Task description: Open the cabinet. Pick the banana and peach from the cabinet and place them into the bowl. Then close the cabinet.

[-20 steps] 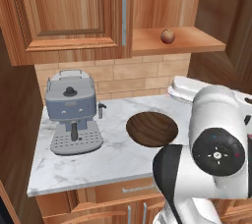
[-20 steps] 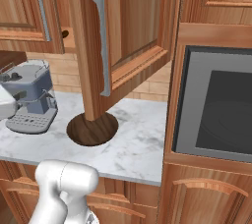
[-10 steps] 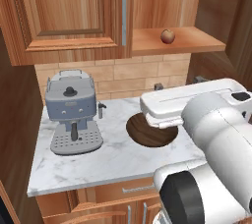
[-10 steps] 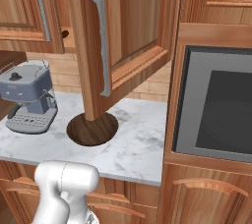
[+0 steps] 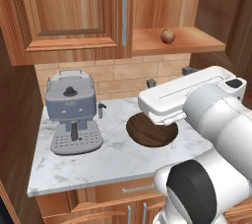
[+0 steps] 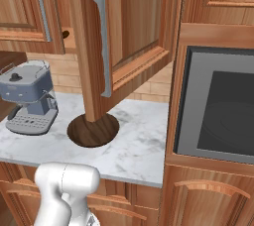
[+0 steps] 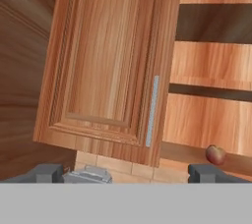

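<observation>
Right cabinet (image 7: 106, 66) door's swung wide, peach (image 7: 215, 154) on the shelf, up and right of the jaws (image 7: 126, 173), which gape empty. Judging by that, picking's in hand: next, reach up, close on it, then down to the bowl (image 5: 151, 129).

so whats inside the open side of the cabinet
On the cabinet shelf sits the peach, in the open half. Whatever lies behind the closed left door is mostly hidden.

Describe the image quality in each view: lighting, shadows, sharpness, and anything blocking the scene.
Left base view: even, soft light, no glare; the arm's white body covers part of the bowl. Right base view: crisp, the open cabinet door hides the shelf and overlaps the bowl's far rim. Hand view: softer, slightly blurred; the peach is small and fuzzy, shelf recesses dark, view tilted.
</observation>
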Motion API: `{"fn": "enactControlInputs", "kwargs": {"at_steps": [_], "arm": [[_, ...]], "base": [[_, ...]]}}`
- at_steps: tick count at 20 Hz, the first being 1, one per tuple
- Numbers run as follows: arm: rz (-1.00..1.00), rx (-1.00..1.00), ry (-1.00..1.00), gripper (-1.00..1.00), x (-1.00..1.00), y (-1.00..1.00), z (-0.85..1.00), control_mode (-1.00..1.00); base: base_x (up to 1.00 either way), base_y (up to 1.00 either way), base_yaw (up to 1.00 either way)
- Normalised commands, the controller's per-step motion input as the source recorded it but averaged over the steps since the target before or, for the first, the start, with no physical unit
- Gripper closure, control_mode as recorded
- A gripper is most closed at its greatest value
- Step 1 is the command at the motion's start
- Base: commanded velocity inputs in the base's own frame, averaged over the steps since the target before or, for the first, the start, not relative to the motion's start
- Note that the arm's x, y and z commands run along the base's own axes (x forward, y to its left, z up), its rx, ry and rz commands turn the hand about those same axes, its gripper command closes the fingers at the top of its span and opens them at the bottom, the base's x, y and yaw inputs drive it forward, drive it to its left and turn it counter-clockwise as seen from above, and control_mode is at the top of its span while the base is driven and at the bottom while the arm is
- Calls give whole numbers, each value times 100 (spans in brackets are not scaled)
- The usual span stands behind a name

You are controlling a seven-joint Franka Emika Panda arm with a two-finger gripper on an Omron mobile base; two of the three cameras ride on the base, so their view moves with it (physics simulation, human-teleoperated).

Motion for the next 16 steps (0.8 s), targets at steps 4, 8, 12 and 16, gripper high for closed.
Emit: {"fn": "enactControlInputs", "kwargs": {"at_steps": [4,8,12,16], "arm": [[-2,0,-4,-100,2,-3,0,-100],[-5,0,-14,-100,0,-19,0,-100],[-6,0,-15,-100,0,-18,0,-100],[-1,0,-5,-100,12,-1,0,-100]], "base": [[0,0,0],[0,0,0],[0,0,0],[0,0,0]]}}
